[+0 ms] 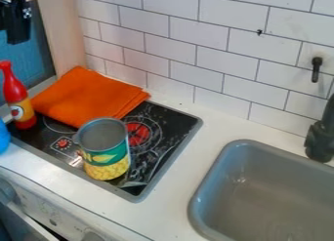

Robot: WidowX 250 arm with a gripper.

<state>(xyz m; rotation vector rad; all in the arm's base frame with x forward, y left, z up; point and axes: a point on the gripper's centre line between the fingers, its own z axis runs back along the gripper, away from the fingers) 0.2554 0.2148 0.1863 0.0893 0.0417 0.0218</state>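
Note:
At the upper left corner hangs the black gripper (17, 23), above and away from the stove (168, 129). Nearest below it stands a red bottle (17, 96) with a yellow lower part, on the stove's left end. A folded orange cloth (88, 96) lies across the stove's back left part, close to the bottle. An open-topped can (106, 159) with a green and yellow label stands upright on the stove's front part, beside a red burner mark.
To the right a grey sink (261, 196) is set into the white counter (179, 181), with a black faucet (321, 137) at its back right. Part of a blue object (3, 137) shows at the left edge. A white tiled wall (196, 50) rises behind.

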